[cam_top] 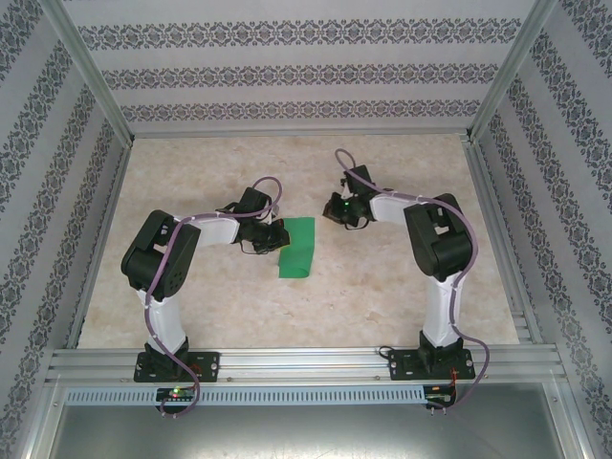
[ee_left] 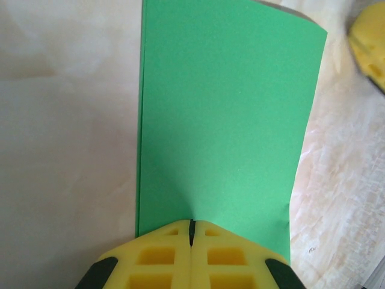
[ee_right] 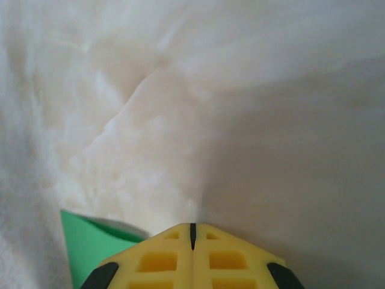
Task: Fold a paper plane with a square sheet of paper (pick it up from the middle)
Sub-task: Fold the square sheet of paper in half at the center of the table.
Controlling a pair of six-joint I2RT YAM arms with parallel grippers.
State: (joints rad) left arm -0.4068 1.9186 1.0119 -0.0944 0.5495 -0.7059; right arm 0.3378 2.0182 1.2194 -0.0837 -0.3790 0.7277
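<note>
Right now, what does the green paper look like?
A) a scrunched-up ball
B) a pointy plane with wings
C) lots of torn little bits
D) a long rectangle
D: the green paper lies on the table as one long, straight-sided rectangle, with no pointed nose or wings.

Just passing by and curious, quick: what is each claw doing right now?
Left claw: closed, pinching the edge of the folded green paper.
Right claw: closed, holding nothing.
</note>
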